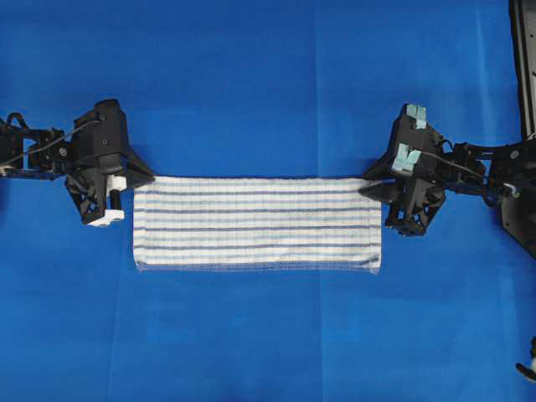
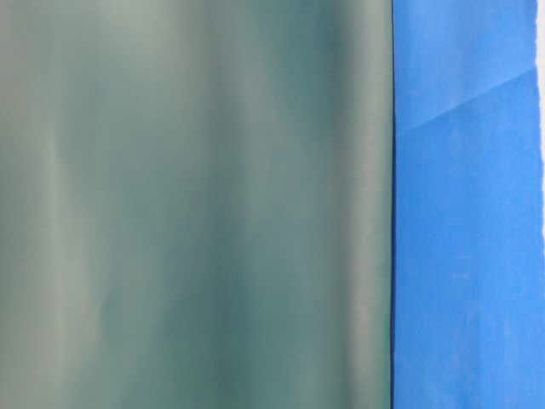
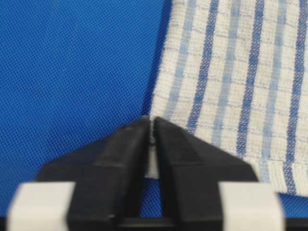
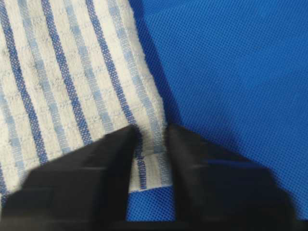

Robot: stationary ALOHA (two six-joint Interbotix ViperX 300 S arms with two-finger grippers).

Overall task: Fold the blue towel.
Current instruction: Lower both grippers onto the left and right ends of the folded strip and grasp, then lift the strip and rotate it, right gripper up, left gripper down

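Now the left claw [image 3: 151, 126] is pressed together on a corner of the blue towel [image 1: 257, 223] — the right claw [image 4: 153, 137], narrowly parted, straddles another. Mid-frame overhead, the towel lies flat on the desk [image 1: 251, 84]; lift both corners evenly.

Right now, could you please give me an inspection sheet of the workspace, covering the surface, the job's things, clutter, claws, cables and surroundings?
Surface: blue sheet, flat, with faint creases.
Job's things: blue towel, a striped band lying flat between the arms.
Clutter: nothing seen.
Claws: left claw shut on the blue towel at its far corner; right claw straddling the opposite far corner, jaws slightly apart with cloth between them, grip not certain.
Cables: thin wires along the left arm, and others on the right; none on the towel.
Surroundings: dark frame at the right edge; table-level view blocked by a blurred grey-green panel.
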